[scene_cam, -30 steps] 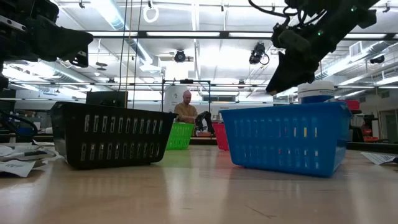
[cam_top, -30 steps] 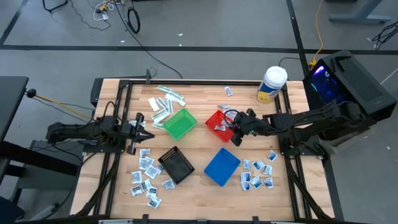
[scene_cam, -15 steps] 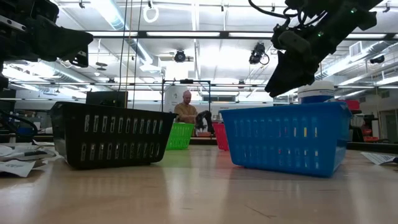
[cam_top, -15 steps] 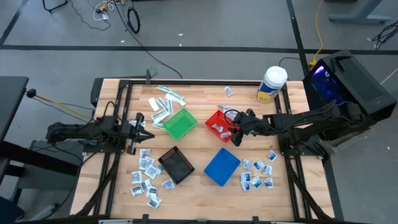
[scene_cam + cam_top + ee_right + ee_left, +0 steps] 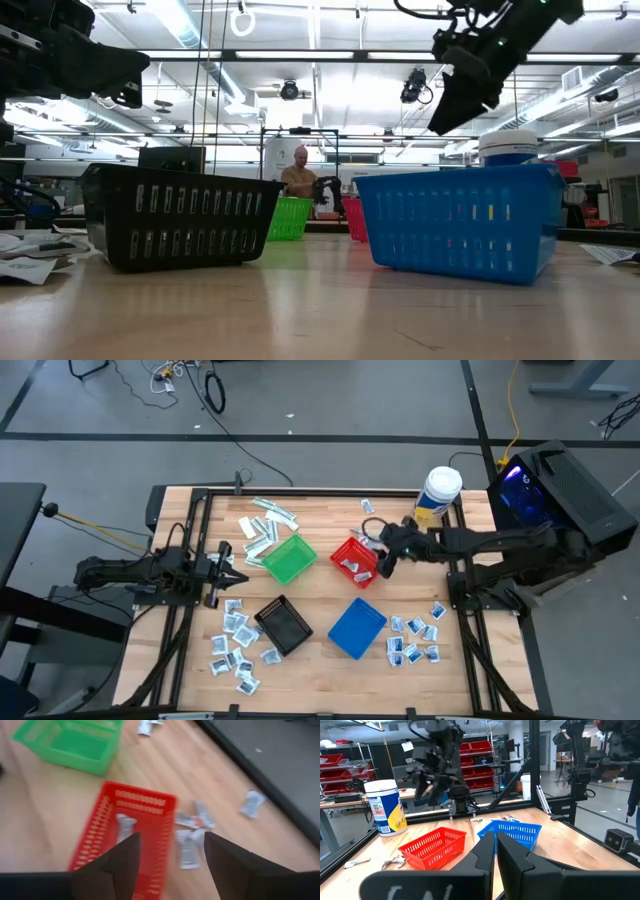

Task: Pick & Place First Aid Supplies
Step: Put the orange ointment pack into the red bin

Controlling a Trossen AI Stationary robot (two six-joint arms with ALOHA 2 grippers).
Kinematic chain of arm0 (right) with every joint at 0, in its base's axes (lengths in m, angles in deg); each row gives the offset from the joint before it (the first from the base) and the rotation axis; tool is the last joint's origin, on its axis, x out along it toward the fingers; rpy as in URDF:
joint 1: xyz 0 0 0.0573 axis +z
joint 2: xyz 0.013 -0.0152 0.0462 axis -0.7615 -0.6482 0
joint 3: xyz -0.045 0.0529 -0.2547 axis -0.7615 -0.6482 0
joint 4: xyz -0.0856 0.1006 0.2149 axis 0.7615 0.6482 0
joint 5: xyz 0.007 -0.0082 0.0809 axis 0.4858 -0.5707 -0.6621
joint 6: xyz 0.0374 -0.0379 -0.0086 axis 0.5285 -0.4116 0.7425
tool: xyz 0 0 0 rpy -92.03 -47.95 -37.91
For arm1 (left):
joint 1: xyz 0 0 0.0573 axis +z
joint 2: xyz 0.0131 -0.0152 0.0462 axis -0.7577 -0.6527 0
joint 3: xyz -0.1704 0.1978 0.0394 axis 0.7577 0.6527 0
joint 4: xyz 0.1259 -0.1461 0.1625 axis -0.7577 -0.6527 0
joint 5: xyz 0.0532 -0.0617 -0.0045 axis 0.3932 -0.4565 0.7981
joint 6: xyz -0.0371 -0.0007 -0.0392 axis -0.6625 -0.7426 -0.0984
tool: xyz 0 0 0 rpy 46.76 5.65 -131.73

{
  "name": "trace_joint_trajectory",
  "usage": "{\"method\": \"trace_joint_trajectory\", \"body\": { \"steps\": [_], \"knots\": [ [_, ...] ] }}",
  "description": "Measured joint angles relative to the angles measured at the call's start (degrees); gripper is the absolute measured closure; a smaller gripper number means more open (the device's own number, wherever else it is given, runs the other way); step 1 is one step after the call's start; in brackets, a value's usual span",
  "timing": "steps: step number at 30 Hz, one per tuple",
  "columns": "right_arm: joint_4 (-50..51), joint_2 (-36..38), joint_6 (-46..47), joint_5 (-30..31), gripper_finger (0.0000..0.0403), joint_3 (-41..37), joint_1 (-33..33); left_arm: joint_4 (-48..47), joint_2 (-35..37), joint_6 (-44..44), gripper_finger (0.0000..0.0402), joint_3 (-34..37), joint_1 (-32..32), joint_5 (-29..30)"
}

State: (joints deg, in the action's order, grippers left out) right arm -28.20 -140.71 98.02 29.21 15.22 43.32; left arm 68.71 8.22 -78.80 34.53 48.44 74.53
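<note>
The right gripper (image 5: 382, 552) hangs in the air just right of centre in the overhead frame, over the right-hand edge of the red basket (image 5: 352, 557), its fingers (image 5: 123, 857) spread and empty. Two packets lie inside that basket, and a few more packets (image 5: 192, 822) sit on the bare bench (image 5: 320, 595) just beside its rim. The rest of the supplies are scattered widely: a cluster of sachets (image 5: 238, 645) at lower left, another cluster (image 5: 415, 638) at lower right, and the long strips (image 5: 265, 520) up by the green basket (image 5: 288, 558). The left gripper (image 5: 222, 570) waits at the left of the frame, fingers pressed together on nothing.

The risk I see is the next pick. The loose packets lie tight against the red basket's wall, so fingers coming down there could catch the rim and shove or tip the light basket. They are also flat and partly overlapping, so a pinch could lift two or slide off altogether.

Compared with a second ago, the right gripper has lifted and pulled up and to the right, away from the basket's lower corner, and its fingers have spread wider. The left arm hasn't stirred
</note>
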Motion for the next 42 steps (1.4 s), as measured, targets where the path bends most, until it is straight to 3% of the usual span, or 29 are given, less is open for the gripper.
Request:
{"method": "trace_joint_trajectory", "body": {
  "steps": [13, 19, 38, 42],
  "knots": [
    [5.7, -0.8, -5.1, -10.1, 0.0181, 6.1, -15.7, 0.0, 0.0, 0.0, 0.0376, 0.0, 0.0, 0.0],
    [14.3, -4.3, -5.8, -10.5, 0.0181, 13.2, -20.6, 0.0, 0.0, 0.0, 0.0376, 0.0, 0.0, 0.0],
    [17.2, -25.1, -7.7, -10.4, 0.0182, 31.2, -25.1, 0.0, 0.0, 0.0, 0.0376, 0.0, 0.0, 0.0],
    [17.2, -28.6, -4.4, -10.5, 0.0182, 33.8, -26.2, 0.0, 0.0, 0.0, 0.0376, 0.0, 0.0, 0.0]
  ]
}}
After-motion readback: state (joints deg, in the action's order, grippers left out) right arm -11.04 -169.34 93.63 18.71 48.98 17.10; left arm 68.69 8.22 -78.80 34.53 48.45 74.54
